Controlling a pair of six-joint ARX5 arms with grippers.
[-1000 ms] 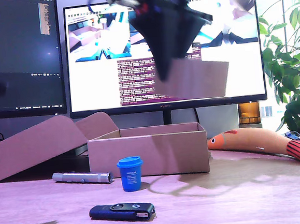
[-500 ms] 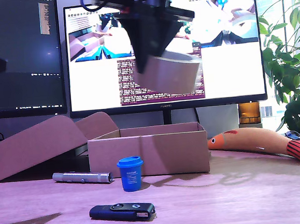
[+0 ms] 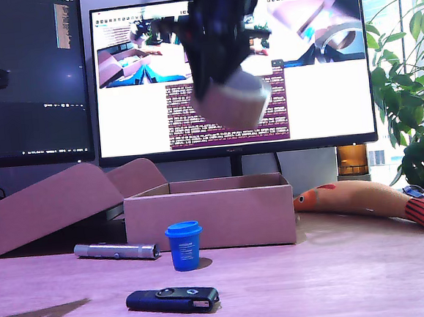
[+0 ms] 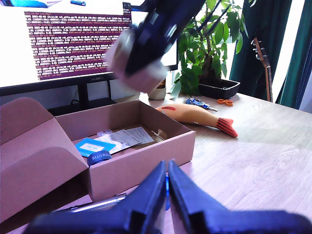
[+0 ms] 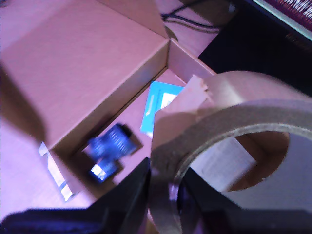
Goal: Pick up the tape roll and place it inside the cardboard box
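Exterior view: my second gripper (image 3: 224,84) pinches the tape roll (image 3: 231,102) by its wall, high above the cardboard box (image 3: 211,219), apparently for lowering inside. My first gripper (image 4: 166,179), jaws together and empty, waits near the box.

Little can be read. On the lower bezel of the monitor (image 3: 231,69) at the far side of the worktop stands a small brand name that looks like "HUAWEI" — faint in the exterior view. In the first wrist view a blue band (image 4: 100,156) lying inside the cardboard box (image 4: 146,158) carries white letters that seem to read "BLUEBIRD" — the end is unsure. Screen text, the blue cup's (image 3: 183,245) label and the papers in the box are too small to read.
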